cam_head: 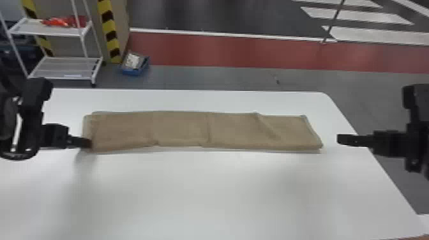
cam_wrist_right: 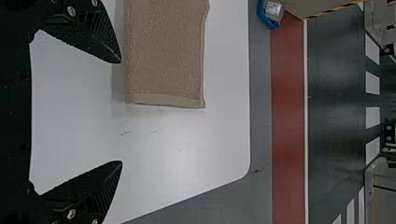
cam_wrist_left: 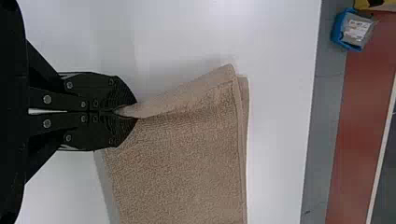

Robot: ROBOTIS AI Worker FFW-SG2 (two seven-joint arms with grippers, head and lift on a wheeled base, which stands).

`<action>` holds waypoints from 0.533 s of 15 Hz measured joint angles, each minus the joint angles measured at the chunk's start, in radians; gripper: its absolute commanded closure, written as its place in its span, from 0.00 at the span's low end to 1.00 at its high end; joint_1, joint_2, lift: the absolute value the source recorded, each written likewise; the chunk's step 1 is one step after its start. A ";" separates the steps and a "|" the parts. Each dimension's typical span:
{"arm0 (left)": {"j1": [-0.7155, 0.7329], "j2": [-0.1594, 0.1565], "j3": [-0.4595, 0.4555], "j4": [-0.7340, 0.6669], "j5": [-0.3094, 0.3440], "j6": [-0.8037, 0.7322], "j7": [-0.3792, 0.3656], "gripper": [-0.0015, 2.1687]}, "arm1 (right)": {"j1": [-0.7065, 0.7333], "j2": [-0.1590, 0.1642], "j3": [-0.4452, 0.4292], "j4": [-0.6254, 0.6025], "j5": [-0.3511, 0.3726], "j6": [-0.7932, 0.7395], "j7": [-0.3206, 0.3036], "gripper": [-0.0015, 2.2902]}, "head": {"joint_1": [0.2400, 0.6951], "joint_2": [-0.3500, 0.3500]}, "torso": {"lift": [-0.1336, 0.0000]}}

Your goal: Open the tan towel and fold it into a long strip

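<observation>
The tan towel [cam_head: 178,129] lies as a long, flat folded strip across the white table. At its left end, my left gripper [cam_head: 87,143] is shut on the near corner. In the left wrist view that gripper [cam_wrist_left: 125,111] pinches the corner of the towel [cam_wrist_left: 177,163], raising a slanting fold. Off the towel's right end, my right gripper [cam_head: 341,139] is apart from the cloth. Its fingers stand wide open in the right wrist view, where the gripper [cam_wrist_right: 121,112] holds nothing and the towel's end [cam_wrist_right: 163,70] lies beside it.
The white table [cam_head: 207,198] extends in front of the towel and has a rounded far right corner. Beyond it on the floor are a blue bin [cam_head: 135,65] and a white wire shelf [cam_head: 63,68].
</observation>
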 measured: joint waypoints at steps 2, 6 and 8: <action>0.103 0.008 0.044 -0.169 -0.012 0.102 -0.031 0.88 | 0.002 0.002 -0.001 0.000 -0.004 -0.004 -0.001 0.05 | 1.00 0.29 | 0.07; 0.245 0.014 0.130 -0.370 -0.046 0.180 -0.073 0.88 | 0.007 0.007 0.009 -0.003 -0.005 -0.005 -0.001 0.06 | 1.00 0.31 | 0.07; 0.262 0.025 0.153 -0.382 -0.053 0.180 -0.078 0.88 | 0.009 0.008 0.013 -0.004 -0.005 -0.005 -0.001 0.06 | 1.00 0.33 | 0.07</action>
